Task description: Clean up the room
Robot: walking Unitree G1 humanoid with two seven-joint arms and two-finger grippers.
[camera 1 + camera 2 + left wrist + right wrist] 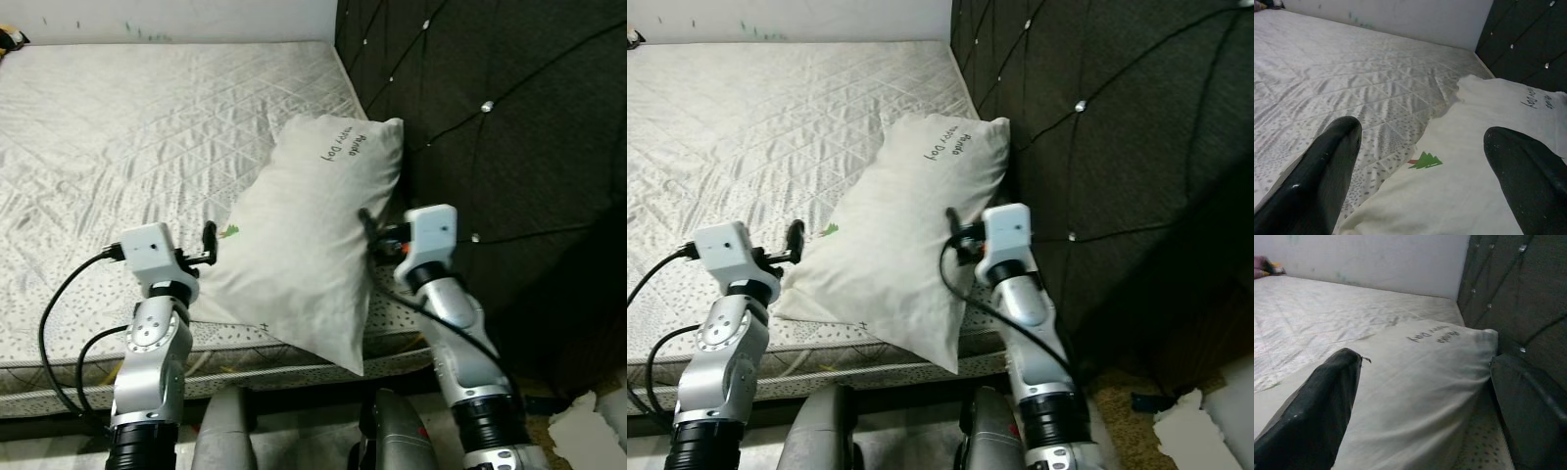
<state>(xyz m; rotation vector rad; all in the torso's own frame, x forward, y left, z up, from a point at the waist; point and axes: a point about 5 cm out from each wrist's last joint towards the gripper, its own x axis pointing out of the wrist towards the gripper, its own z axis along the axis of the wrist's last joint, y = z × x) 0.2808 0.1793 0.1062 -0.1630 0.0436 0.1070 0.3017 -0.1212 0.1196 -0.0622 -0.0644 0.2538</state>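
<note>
A white pillow (304,245) with dark handwriting and a small green tree print (1425,160) lies on the quilted mattress (118,127) beside the dark headboard. Its lower corner hangs over the mattress's front edge. My left gripper (209,237) is at the pillow's left edge, open, with one finger over the mattress and the other over the pillow. At the pillow's right edge my right gripper (367,230) is open too, straddling that edge (1424,361) with one finger on the headboard side. Neither one holds anything.
The tufted dark headboard (509,117) rises along the bed's right side. A pale wall (1400,19) runs behind the bed. A small dark and yellow thing (10,39) sits at the far left corner. White scraps (588,431) lie on the floor at the lower right.
</note>
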